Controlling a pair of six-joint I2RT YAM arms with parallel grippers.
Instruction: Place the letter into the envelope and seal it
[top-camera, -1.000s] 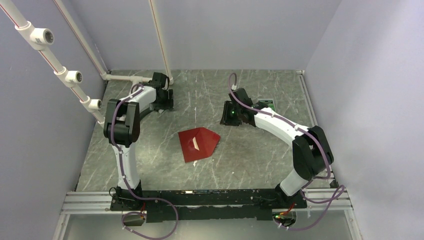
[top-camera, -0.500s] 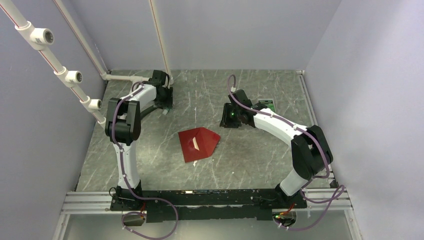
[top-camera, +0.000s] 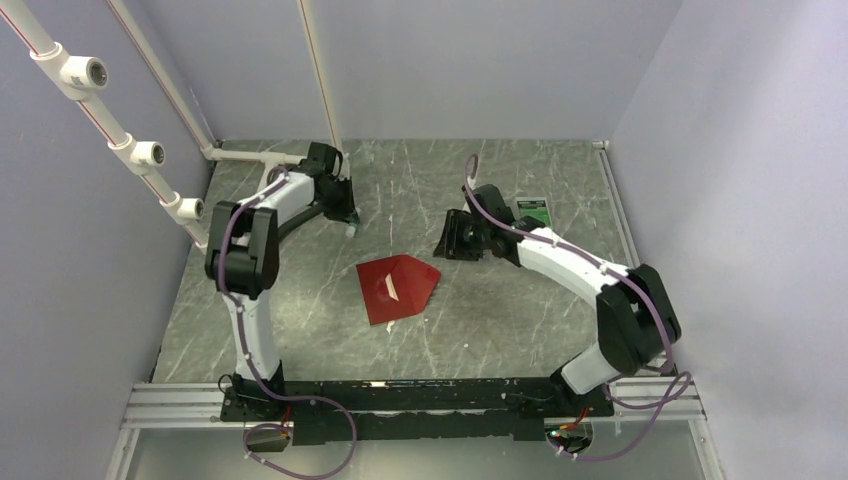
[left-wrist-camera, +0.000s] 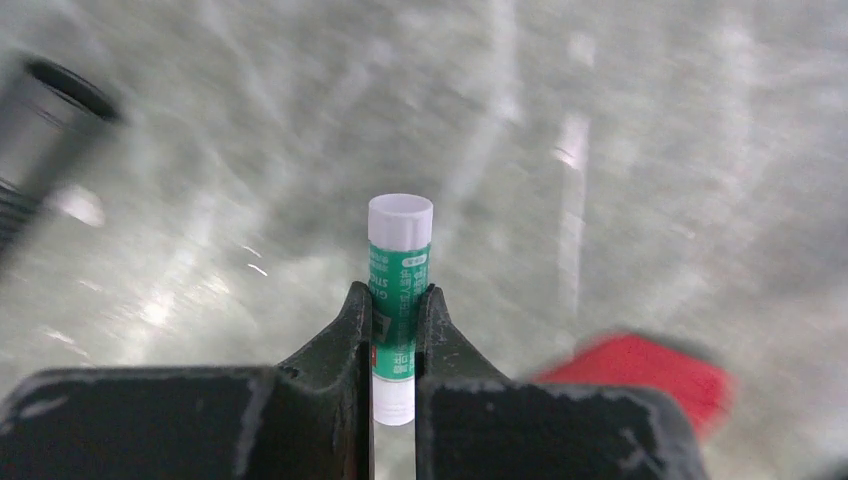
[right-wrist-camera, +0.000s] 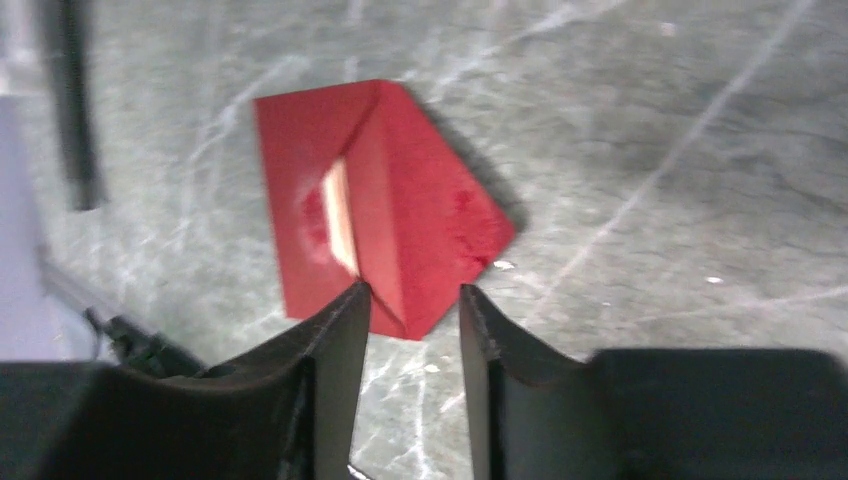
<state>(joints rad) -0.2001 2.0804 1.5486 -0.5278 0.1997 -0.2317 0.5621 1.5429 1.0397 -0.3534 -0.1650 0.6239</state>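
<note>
left end effector (left-wrist-camera: 393, 300) clamped on glue stick (left-wrist-camera: 400, 250), far-left over desk (top-camera: 300, 330). right end effector (right-wrist-camera: 413, 300) half-open, empty, near envelope (top-camera: 398, 288). envelope mid-desk, bare surface all round; letter (right-wrist-camera: 340, 215) sliver shows at flap edge.

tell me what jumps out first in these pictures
The red envelope lies in the middle of the table, a pale strip of the letter showing at its fold. The left fingers are shut on a green glue stick toward the far left. The right fingers hover open beside the envelope.
</note>
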